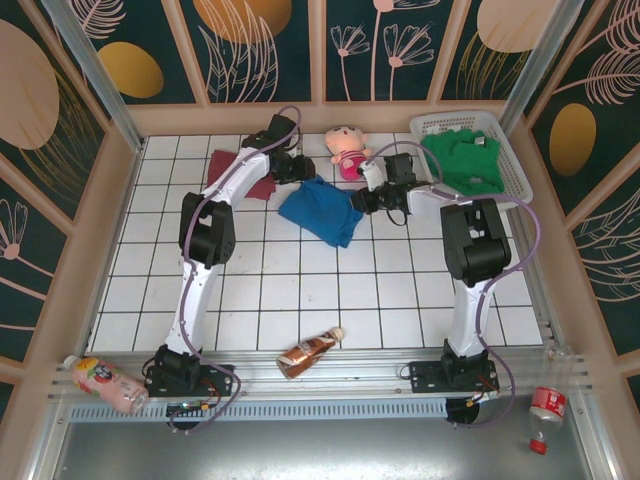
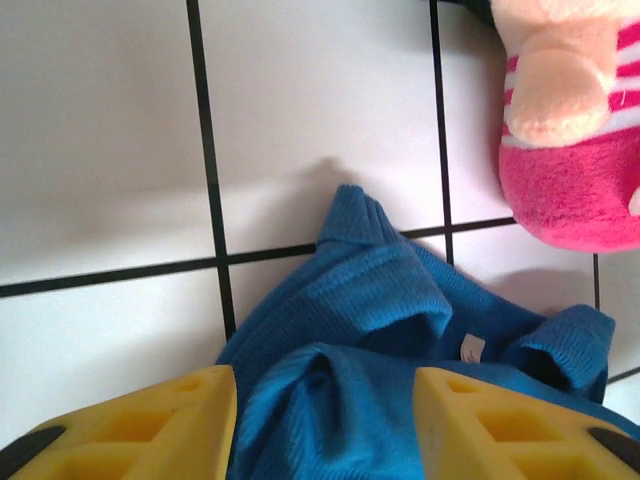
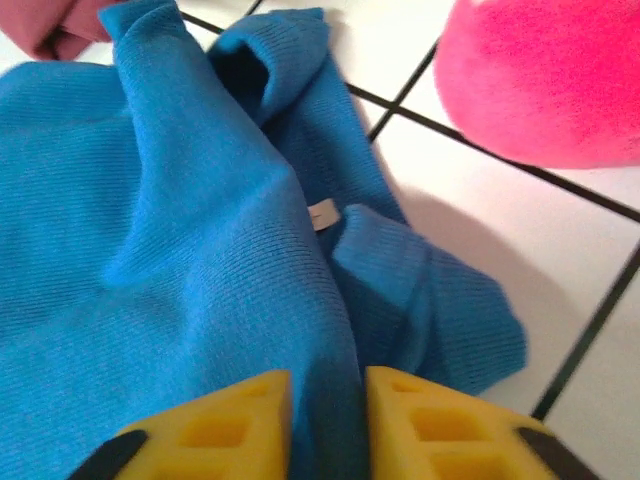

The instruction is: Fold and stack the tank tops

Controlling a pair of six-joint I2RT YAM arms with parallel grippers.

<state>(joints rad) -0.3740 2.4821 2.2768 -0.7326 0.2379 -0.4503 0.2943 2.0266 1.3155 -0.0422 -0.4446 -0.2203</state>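
**Top view.** The white tiled desk carries two of the three garments, and none of the three is stacked.
- The maroon soft cloth tank top lies at the far left, partly hidden by the left arm. Whether it is folded cannot be told.
- The bright blue cloth tank top lies at the centre in a compact, doubled-over shape. The left jaws are at its far left corner and the right jaws at its far right corner.
- The green cloth tank top sits bunched in the white plastic basket at the far right, well apart from the other two.
- A pink plush doll lies just beyond the blue garment.

**Left wrist view.** The yellow fingers stand wide apart. The far edge of the blue garment lies between them on the desk, with its strap loops and a small white label showing. The cloth is not lifted.

**Right wrist view.** The yellow fingers stand narrowly apart with a ridge of blue cloth in the gap. Whether they pinch it cannot be told. A maroon corner lies just beside the blue cloth.

**Progress (judgement).** The task looks to be at an early-to-middle stage.
- Blue: one fold appears laid, and the shape is uneven, so further folding is likely needed.
- Green: not yet taken out of the basket or folded.
- Stacking: not yet begun for any of the three.
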